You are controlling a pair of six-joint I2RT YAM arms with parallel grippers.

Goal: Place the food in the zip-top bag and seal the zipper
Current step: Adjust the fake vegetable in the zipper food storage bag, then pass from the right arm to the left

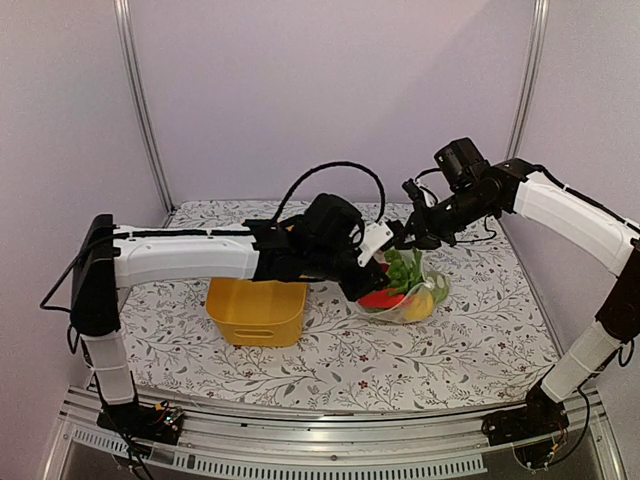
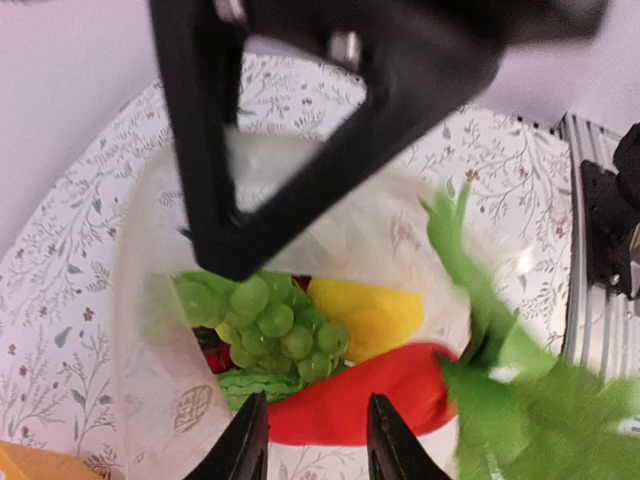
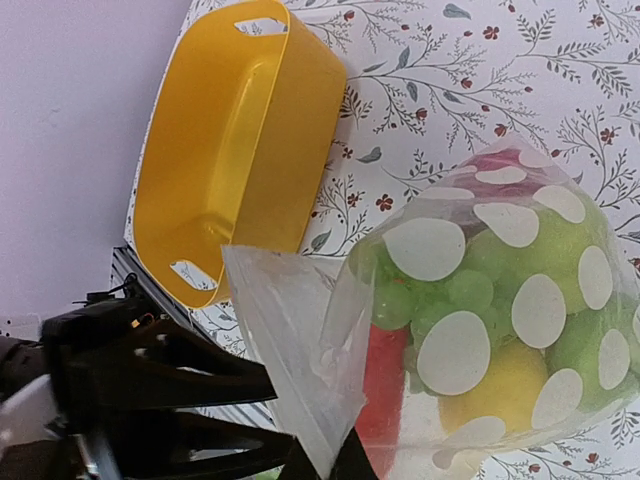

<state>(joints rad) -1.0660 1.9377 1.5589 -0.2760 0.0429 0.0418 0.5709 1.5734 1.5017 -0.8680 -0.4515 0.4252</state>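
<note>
The dotted clear zip-top bag (image 1: pixel 412 300) lies on the table right of centre, its mouth lifted. Inside are a green bumpy cluster (image 2: pixel 280 325), a yellow piece (image 2: pixel 370 315), a long red piece (image 2: pixel 350 395) and lettuce (image 2: pixel 250 385). Green leaves (image 2: pixel 530 400) stick out of the mouth. My right gripper (image 3: pixel 345 468) is shut on the bag's clear mouth edge (image 3: pixel 290 340) and holds it up. Just above the bag's mouth hangs my left gripper (image 2: pixel 315 440), open, with the red piece showing between its fingers. In the top view the two grippers (image 1: pixel 372 262) (image 1: pixel 408 238) almost meet.
The yellow tub (image 1: pixel 255 310) stands just left of the bag, under my left forearm; its inside (image 3: pixel 240 140) shows no food. The floral cloth (image 1: pixel 340 360) covers the table. A metal rail (image 1: pixel 330 420) runs along the near edge.
</note>
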